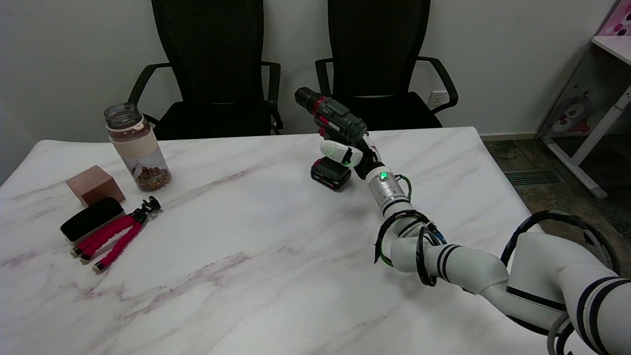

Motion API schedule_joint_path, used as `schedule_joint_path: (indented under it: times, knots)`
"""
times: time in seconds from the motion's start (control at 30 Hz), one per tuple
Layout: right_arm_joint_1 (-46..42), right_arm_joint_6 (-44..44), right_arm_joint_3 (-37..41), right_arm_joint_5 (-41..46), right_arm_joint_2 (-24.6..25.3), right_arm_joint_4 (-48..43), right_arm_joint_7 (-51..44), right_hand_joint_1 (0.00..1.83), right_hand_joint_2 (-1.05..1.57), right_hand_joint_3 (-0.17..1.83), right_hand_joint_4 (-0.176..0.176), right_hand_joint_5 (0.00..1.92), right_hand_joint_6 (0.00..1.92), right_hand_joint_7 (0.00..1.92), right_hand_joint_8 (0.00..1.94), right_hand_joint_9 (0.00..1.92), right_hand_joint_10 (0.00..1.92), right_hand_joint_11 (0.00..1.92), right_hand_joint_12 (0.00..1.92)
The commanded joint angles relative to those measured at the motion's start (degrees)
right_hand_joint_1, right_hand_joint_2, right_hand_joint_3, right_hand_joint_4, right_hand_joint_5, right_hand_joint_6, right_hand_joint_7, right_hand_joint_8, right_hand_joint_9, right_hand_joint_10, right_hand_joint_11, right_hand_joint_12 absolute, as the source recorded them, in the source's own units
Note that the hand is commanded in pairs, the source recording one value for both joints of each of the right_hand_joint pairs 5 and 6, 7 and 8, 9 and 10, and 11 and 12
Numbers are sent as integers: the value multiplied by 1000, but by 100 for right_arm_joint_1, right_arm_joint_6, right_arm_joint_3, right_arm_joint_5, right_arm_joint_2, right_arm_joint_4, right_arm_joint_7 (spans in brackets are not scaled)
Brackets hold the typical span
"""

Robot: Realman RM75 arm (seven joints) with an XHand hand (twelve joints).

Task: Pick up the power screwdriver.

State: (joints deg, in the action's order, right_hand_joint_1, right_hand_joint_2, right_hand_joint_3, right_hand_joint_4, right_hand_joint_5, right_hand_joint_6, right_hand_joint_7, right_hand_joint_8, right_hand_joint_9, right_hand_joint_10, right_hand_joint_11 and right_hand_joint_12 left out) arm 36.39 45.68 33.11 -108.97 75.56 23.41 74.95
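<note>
Head view, screwdriver: the screwdriver [331,129] is standing upright on its battery base on the table [246,256], at the far side, its chuck pointing up and to the left.
Head view, hand: the right hand [354,154] is reaching at the handle from the right; a white finger is lying across the handle front, but whether the hand is really closing around it cannot be told.
Head view, risk: the tool is looking top-heavy; if the fingers are only pushing, it is likely tipping to the left.
Head view, second risk: a loose hold on the handle is letting it rotate or slip at lifting.
Head view, others: the jar [137,147] and tripod [118,240] are lying well apart.
</note>
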Motion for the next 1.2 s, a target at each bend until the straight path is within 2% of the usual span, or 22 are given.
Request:
schedule_joint_path:
  times: [0.03, 0.8, 1.2]
  knots:
    - [175, -226, -5, 34, 81, -108, -182, 829, -316, 648, 102, 45, 45, 45, 45, 168, 168, 111, 111]
    - [263, -366, -23, 34, 160, -108, -182, 840, -246, 656, 104, 46, 46, 46, 46, 183, 183, 129, 129]
    - [228, -366, -14, 43, 160, -56, -164, 911, -3, 690, 99, 76, 76, 76, 76, 296, 296, 201, 201]
